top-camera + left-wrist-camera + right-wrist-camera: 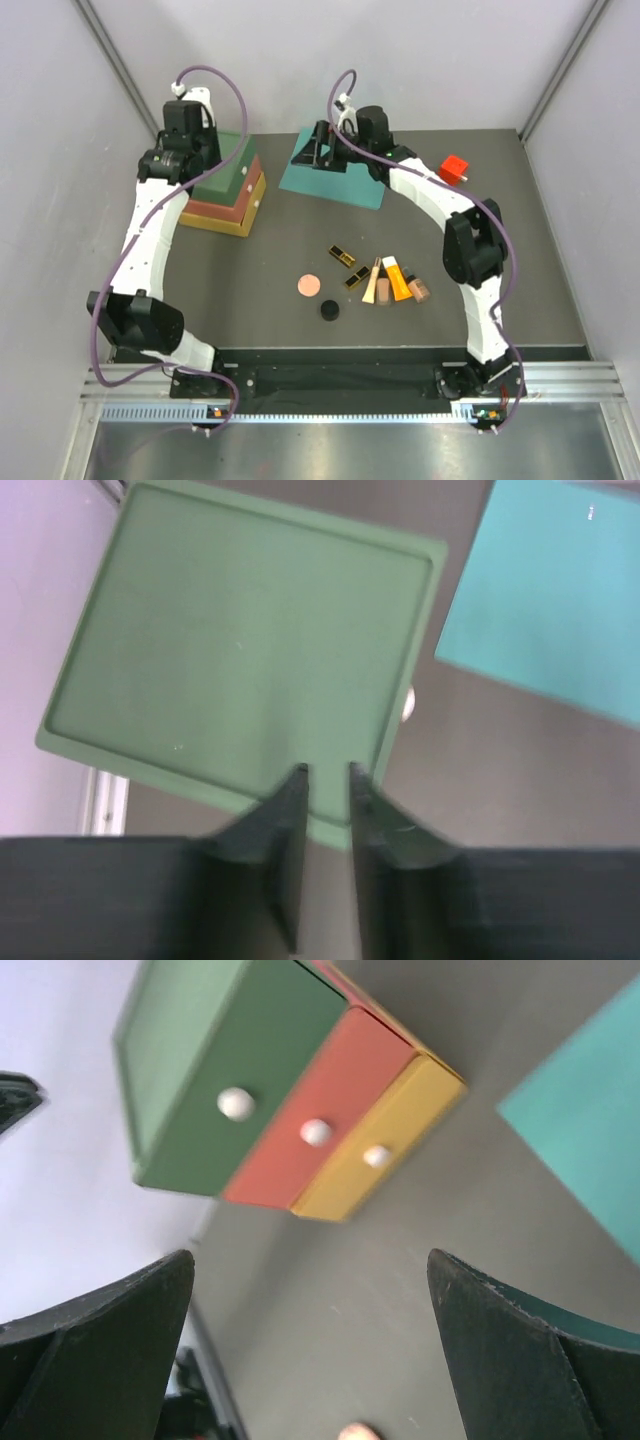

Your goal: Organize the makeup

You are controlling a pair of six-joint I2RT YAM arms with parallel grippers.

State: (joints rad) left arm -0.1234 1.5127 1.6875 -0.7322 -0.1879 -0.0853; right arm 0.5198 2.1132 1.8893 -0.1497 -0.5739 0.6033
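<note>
Both arms reach far forward, elbows bent. The left gripper (327, 770) points down, its jaws a narrow gap apart and empty. The right gripper (310, 1257) gapes wide, holding nothing.

You've got the top view high up, looking down on the whole table (260, 260). Left wrist faces down, close over the drawer stack (240, 650); right wrist sees it too, farther off.

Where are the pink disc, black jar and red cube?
pink disc (309, 286), top view, middle of its flat face.
black jar (329, 311), top view, centre of its lid.
red cube (454, 168), top view, its top face.
</note>
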